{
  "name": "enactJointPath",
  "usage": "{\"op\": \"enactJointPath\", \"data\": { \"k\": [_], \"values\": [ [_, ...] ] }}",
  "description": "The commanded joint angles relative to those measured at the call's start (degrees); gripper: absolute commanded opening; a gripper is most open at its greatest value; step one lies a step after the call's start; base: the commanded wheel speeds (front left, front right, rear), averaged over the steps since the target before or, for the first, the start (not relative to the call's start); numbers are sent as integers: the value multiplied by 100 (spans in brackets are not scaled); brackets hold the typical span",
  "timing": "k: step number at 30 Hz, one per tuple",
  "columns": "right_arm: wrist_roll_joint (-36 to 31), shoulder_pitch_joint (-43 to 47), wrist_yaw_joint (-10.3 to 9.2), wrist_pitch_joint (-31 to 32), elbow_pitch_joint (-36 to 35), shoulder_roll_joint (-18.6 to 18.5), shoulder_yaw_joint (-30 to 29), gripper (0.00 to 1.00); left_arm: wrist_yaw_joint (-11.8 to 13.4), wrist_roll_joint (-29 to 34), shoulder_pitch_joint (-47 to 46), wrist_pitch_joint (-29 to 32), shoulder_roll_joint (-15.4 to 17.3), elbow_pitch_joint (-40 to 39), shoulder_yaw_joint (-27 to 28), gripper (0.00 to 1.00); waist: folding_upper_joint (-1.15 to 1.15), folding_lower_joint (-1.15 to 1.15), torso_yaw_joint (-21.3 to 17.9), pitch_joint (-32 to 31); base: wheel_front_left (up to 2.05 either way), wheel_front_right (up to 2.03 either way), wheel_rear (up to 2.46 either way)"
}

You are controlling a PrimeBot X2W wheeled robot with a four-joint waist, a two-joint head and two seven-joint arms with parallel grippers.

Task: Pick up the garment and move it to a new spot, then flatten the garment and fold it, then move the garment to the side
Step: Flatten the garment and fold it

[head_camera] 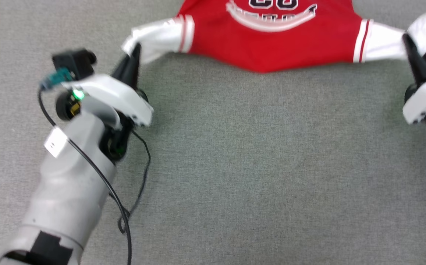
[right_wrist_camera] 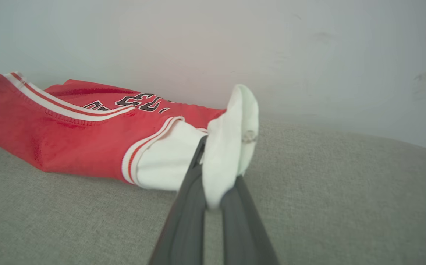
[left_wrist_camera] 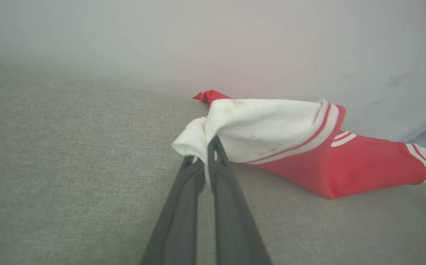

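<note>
Count first: one garment [head_camera: 272, 44], two grippers, two white sleeves, one grey fabric surface [head_camera: 235, 165].

Left gripper [head_camera: 135, 51]: clenched on the tip of one white sleeve [head_camera: 158, 36]. Pinches the cloth right at the fingertips, with a small white fold bunched just past them. Along its own two dark fingers [left_wrist_camera: 183, 206], same grip at the left gripper [left_wrist_camera: 203, 151]: sleeve directly ahead of the tips, red body of the garment [left_wrist_camera: 364, 169] running off to the right of them and seeming to rest on the grey surface [left_wrist_camera: 69, 165].

Right gripper [head_camera: 407, 38]: likewise clamped, on the end of the other white sleeve [head_camera: 386, 40]. Holds a white flap that stands up past the tips. From that wrist, right gripper [right_wrist_camera: 216, 173] with the flap draped over its fingers, and the garment [right_wrist_camera: 69, 140] stretching away to the left of the tips, black print [right_wrist_camera: 139, 101] facing up.

Between the two grippers: red body spread wide, near edge sagging to one point toward the robot. Two bands of red-and-white stripe trim, one at each sleeve seam.

Beyond both sets of fingertips: one pale wall [left_wrist_camera: 235, 44].

Behind the left gripper: one pale forearm [head_camera: 66, 184], two black cables [head_camera: 99, 173], one green light [head_camera: 77, 95].
</note>
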Motion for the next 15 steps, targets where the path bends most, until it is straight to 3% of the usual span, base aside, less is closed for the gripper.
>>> {"op": "enactJointPath", "data": {
  "k": [1, 15],
  "values": [
    [40, 210, -9, -35, -48, -74, 41, 0, -10, 61, 199, -27, 20, -87, -37, 0, 0, 1, 33, -112, 0, 0, 0],
    [-212, 1671, -9, -52, -940, -231, -518, 0, -7, 260, 1835, -27, 296, -1018, 234, 0, 0, 1, 38, -616, 0, 0, 0]
  ]
}}
